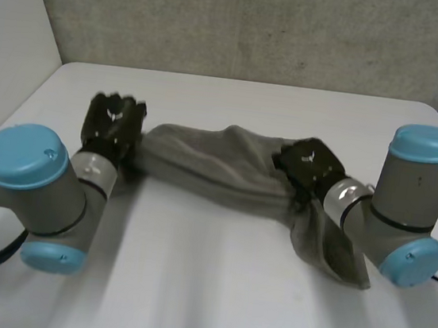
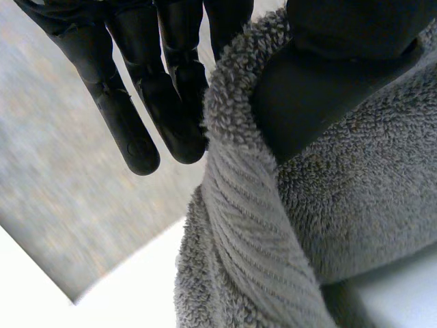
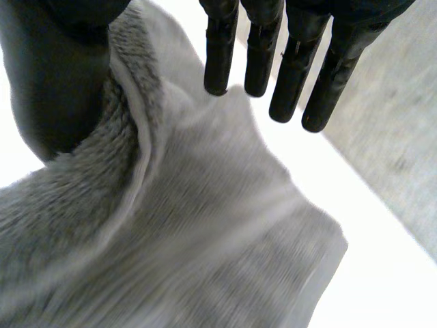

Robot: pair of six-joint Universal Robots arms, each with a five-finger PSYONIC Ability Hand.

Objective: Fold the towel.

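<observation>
A two-armed robot holds a grey terry-cloth towel (image 1: pixel 218 168) bunched into a loose rope between its hands, low over the white tabletop (image 1: pixel 211 291) in front of a rough grey wall (image 1: pixel 260 25).

The left hand (image 1: pixel 112 125) has the towel's end at the head view's left. In its wrist view the straight fingers (image 2: pixel 140 137) reach past the ribbed hem (image 2: pixel 252 232), while the thumb (image 2: pixel 328 82) presses into the pile, so the cloth appears pinched rather than merely draped.

The right hand (image 1: pixel 308 164) grips nearer the other end. Its fingers (image 3: pixel 218 55) are straight and its thumb (image 3: pixel 54 82) lies against a fold of the cloth, which again looks like a pinch. A long tail of towel hangs past this hand and touches the tabletop beside the right arm.

The step in hand appears to be spreading the cloth before any fold is made, and the task looks to be at an early stage.

To do it well, the hands would need to draw apart evenly, keep both pinches firm on the hem, and lay the towel down flat without letting the hanging tail tuck underneath. The chief risk is a slack pinch, which could let the heavy pile slip free.
</observation>
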